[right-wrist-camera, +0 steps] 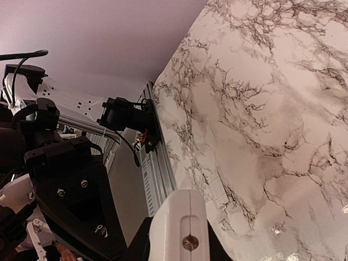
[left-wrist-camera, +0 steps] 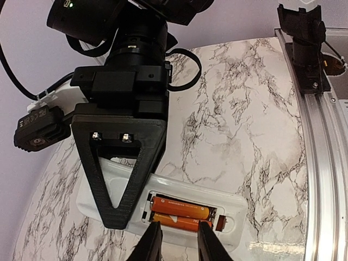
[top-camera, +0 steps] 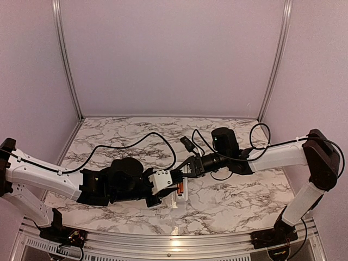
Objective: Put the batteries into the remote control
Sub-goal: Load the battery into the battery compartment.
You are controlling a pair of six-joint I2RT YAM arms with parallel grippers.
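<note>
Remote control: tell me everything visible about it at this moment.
The remote control is a small white plastic bar with rounded corners, turned back-up so its face is hidden. Its battery recess is uncovered and holds both orange batteries side by side, lengthwise. The right gripper clamps one end; the left gripper has its fingers slightly apart right at the recess edge. It sits low over the marble tabletop; whether it rests on it is unclear.

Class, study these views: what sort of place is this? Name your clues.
Likely a robot lab test cell: a marble-patterned tabletop, plain walls framed by aluminium rails, and a left arm and right arm bolted at its near edge.
</note>
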